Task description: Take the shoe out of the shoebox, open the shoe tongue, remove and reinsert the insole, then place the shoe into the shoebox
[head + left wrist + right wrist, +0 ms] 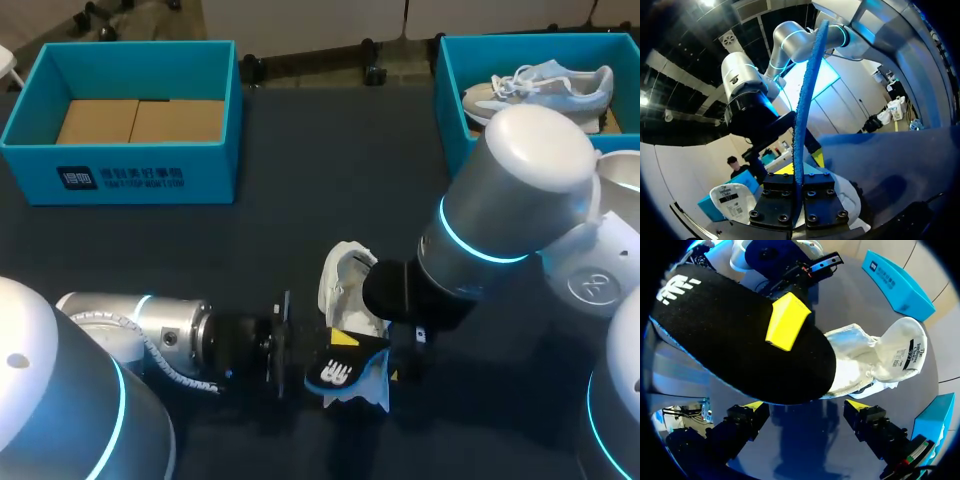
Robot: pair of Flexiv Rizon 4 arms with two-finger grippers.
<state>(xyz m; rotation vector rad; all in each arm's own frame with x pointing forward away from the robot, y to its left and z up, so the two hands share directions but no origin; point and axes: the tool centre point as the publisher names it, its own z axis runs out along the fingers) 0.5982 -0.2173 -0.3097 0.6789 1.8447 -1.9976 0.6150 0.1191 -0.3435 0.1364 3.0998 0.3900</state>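
Note:
A white shoe lies on the dark table with its tongue pulled open. My left gripper is shut on the insole, black on top with a white logo and blue underneath, holding it over the near part of the shoe. In the left wrist view the insole stands on edge, clamped in that gripper. My right arm hangs over the shoe. In its wrist view the right gripper is open beside the shoe and under the insole, touching neither.
A blue shoebox with a cardboard floor stands at the back left. A second blue box at the back right holds another pale shoe. Dark bare table lies between the boxes.

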